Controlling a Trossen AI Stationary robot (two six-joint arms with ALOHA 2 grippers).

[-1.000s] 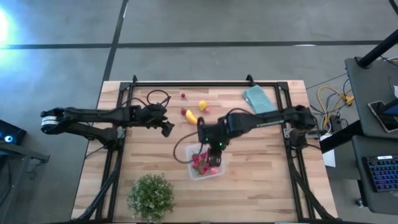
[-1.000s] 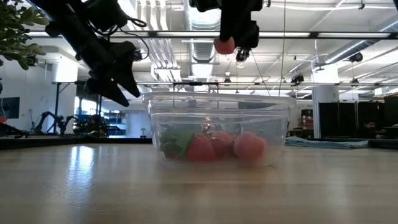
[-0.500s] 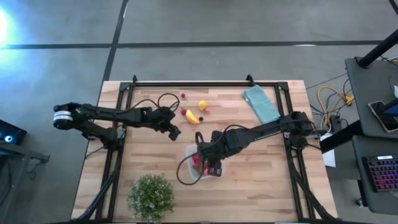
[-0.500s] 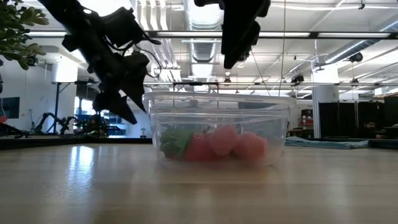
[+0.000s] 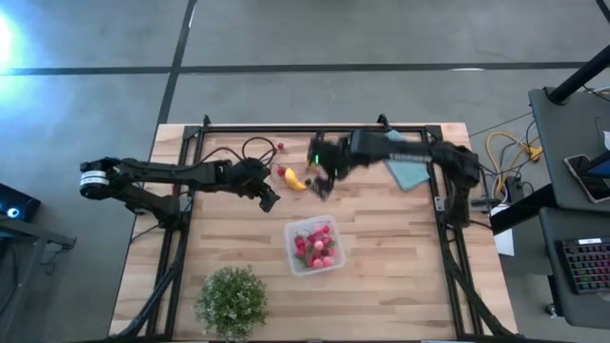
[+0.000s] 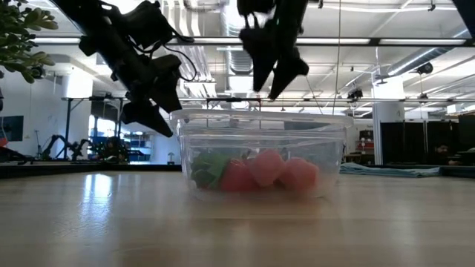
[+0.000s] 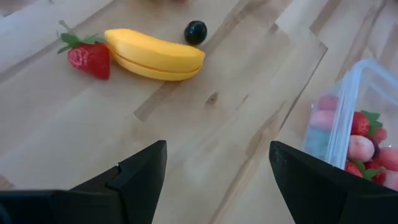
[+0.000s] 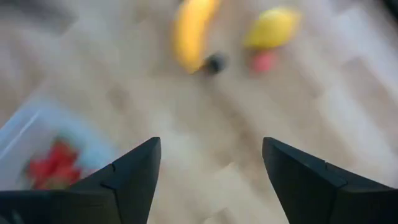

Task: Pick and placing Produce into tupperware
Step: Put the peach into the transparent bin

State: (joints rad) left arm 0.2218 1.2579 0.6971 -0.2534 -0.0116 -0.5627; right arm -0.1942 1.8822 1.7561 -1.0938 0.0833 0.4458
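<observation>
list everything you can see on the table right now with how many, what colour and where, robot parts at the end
Clear squarish plastic tupperware: one, table middle, holding red and pink toy berries, count unclear.
Yellow-orange toy banana: one, far half of table.
Red toy strawberry: one, at the banana's end.
Small dark berry: one, beside the banana.
Yellow toy lemon: one, near the banana.
Teal folded cloth: one, far right.
Bushy green potted plant: one, near left edge.
Left gripper: open, left of the banana.
Right gripper: open, above the loose fruit.
</observation>
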